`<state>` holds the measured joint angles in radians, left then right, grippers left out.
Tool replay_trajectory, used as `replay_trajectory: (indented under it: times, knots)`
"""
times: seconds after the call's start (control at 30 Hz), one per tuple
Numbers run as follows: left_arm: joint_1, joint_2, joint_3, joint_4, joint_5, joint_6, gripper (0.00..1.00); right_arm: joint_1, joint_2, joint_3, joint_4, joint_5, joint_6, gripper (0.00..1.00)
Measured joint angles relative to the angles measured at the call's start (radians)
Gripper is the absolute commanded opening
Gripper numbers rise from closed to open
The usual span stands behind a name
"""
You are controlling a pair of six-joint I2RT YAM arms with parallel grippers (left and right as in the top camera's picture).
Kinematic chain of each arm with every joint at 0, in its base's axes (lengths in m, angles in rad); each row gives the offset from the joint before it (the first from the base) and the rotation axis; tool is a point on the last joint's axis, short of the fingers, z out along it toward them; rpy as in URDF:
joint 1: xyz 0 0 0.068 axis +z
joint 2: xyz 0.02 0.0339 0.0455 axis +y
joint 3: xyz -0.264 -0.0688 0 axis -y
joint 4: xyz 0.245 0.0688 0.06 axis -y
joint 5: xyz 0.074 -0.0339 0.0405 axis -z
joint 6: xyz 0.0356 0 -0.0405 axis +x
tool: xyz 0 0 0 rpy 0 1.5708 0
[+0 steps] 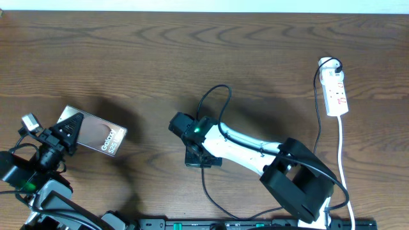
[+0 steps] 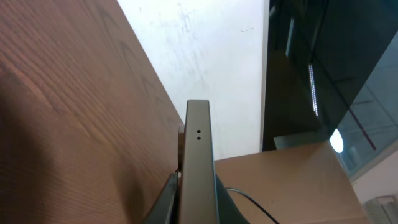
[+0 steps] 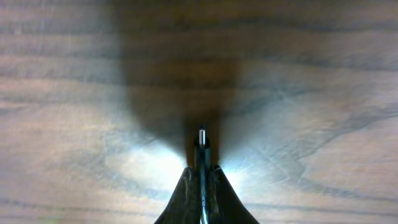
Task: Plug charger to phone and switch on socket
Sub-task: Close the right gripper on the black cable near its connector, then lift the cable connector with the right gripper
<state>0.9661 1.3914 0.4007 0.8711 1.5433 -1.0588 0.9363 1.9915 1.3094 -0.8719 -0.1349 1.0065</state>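
Phone hangs clamped in the left gripper, at the far end of the table from the socket. The wrist view shows its thin edge with two tiny holes standing up between the clenched fingers. It is a rigid, glossy slab, probably slippery on its flat faces and fragile at the glass. A firm hold across those faces, low and away from the port edge, looks like the right one.

Between the phone and the socket, well apart from both, the right gripper is closed on the charger. The small plug tip pokes out just past its fingertips. The cable is light and limp and lies loosely on the table, passing under the arm, so it gives no support of its own. Only the short stiff tip can be steered, and a grip close behind it suits insertion. Slight misalignment could bend the tip or make it skid off the phone's edge.
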Motion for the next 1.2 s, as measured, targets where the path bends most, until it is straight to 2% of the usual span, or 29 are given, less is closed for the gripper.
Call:
replay_trajectory:
  times: [0.23, 0.43, 0.53, 0.7, 1.2]
  knots:
    - [0.0, 0.0, 0.0, 0.0, 0.0, 0.0, 0.07, -0.085, 0.0, 0.0, 0.026, -0.18, -0.102, 0.01]
    - [0.0, 0.0, 0.0, 0.0, 0.0, 0.0, 0.07, -0.213, 0.0, -0.001, 0.058, -0.396, -0.257, 0.01]
    - [0.0, 0.0, 0.0, 0.0, 0.0, 0.0, 0.07, -0.267, 0.0, -0.001, 0.03, -0.443, -0.307, 0.01]
    - [0.0, 0.0, 0.0, 0.0, 0.0, 0.0, 0.07, -0.303, 0.0, -0.002, -0.035, -0.408, -0.343, 0.01]
    - [0.0, 0.0, 0.0, 0.0, 0.0, 0.0, 0.07, -0.303, 0.0, -0.002, -0.139, -0.077, -0.339, 0.01]
